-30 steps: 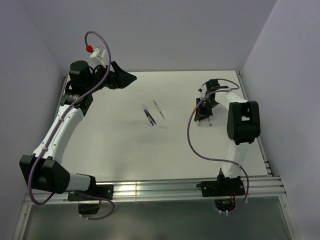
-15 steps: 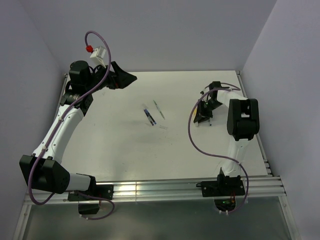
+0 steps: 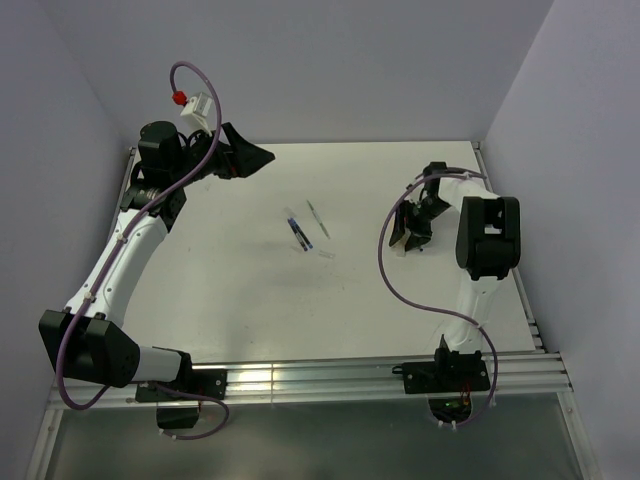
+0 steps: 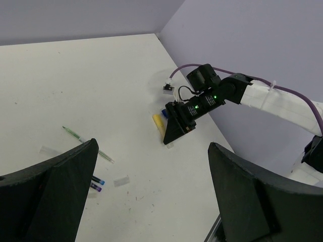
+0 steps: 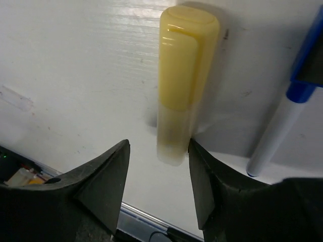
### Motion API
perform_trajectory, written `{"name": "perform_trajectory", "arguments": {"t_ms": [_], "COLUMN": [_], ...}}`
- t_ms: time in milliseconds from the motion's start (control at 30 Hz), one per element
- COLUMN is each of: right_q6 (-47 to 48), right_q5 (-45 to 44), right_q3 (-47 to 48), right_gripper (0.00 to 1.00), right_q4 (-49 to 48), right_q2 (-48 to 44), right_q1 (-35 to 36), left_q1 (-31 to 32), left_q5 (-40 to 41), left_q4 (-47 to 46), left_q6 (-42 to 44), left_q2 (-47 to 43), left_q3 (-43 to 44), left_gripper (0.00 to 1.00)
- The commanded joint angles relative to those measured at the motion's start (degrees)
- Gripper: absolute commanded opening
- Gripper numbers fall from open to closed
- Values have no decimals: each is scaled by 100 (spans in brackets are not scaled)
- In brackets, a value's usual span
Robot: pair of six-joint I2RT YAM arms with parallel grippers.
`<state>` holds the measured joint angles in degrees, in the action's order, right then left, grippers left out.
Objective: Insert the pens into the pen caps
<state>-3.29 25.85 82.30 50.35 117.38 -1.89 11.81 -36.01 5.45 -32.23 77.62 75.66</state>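
Note:
A bright yellow pen cap (image 5: 184,80) lies on the white table (image 5: 75,75), its near end between the fingertips of my open right gripper (image 5: 159,166), close to the right finger (image 5: 212,186). A blue-and-white cap or pen (image 5: 282,121) lies just right of it. From above, the right gripper (image 3: 408,238) is low at the table's right. The dark blue pen (image 3: 299,232) and a pale thin pen (image 3: 317,218) lie mid-table. A translucent cap (image 3: 326,255) lies near them. My left gripper (image 3: 250,155) is open and empty, raised at the back left.
The left wrist view shows the thin pale pen (image 4: 86,143), dark pens with blue and purple tips (image 4: 96,182), two translucent bits (image 4: 121,180), and the yellow cap (image 4: 159,121) by the right gripper (image 4: 176,132). Walls enclose the table; a rail runs along its near edge (image 3: 330,375).
The right wrist has shifted slightly right and turned, with the gripper staying low over the yellow cap. The left arm and the pens have not moved.

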Motion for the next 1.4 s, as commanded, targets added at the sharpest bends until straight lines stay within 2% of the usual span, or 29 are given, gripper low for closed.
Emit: {"name": "perform_trajectory", "arguments": {"t_ms": [0,467,667,867,1000,1100,1200,1367], "right_q6": [188,267,1057,1436,2243,3628,4631,5908], "right_q5": [-501,-959,-1160,-1266,-1240,-1389,-1416,-1100], "right_q3": [233,330,444,497,602,656,673,717], "right_gripper": [58,50,50,51,64,67,68,68], "right_q4": [124,133,-113,-87,124,186,186,256], "right_q2": [74,-645,-1173,-981,-726,-655,-638,-515], "right_q1": [-57,163,645,1147,1323,1314,1305,1244], "left_q1": [5,5,5,5,5,5,5,5], "left_q5": [-73,-47,-38,-38,-204,-407,-495,-530], "left_q4": [-106,-97,61,8,8,-53,-132,-211], "left_q6": [-12,6,217,217,375,498,516,437], "left_q2": [-81,-98,-116,-107,-90,-63,-46,-11], "left_q3": [169,151,195,169,212,204,177,151], "left_gripper": [96,96,97,96,98,98,98,97]}}
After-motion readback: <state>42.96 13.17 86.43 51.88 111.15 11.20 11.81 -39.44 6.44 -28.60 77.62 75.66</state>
